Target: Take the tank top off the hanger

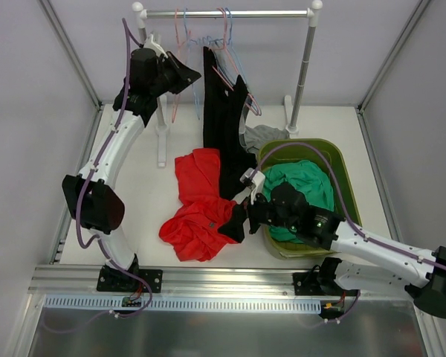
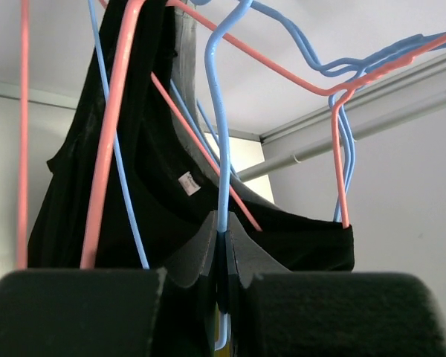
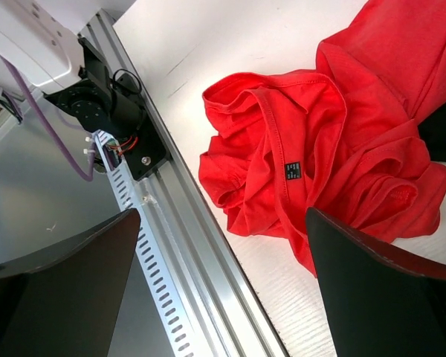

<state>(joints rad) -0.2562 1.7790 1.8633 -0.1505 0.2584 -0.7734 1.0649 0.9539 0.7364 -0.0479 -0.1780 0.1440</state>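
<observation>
- Up at the far left of the table (image 1: pixel 149 195), the left gripper (image 1: pixel 183 74) sits beside the rack (image 1: pixel 230 13), its claw pinched tight on the wire of a blue hanger (image 2: pixel 221 149).
- Next along, the black tank top (image 1: pixel 221 141) hangs from the rail among the hangers, its hem trailing onto the table's middle. Which wire carries it I cannot tell.
- Handling, as I judge it: light, limp jersey that sags and stretches, and the straps may snag on wire. The best hold looks like a strap or the neckline near the label, pulled off the hanger's shoulder while the wire is steadied.
- Towards the near edge lies a red garment (image 1: pixel 201 216), crumpled.
- Just right of it, the right gripper (image 1: pixel 241 210) hovers over that red cloth, claw spread wide and holding nothing.
- At the right side stands a green basket (image 1: pixel 340 160) with a green garment (image 1: pixel 305 186) inside, and a grey cloth (image 1: pixel 267 135) lies behind it.
- Count: one tank top, one red garment, one green, one grey, one basket, one rack. Hangers number at least two blue and two pink hangers (image 2: pixel 108 149), and the tangle hides more.
</observation>
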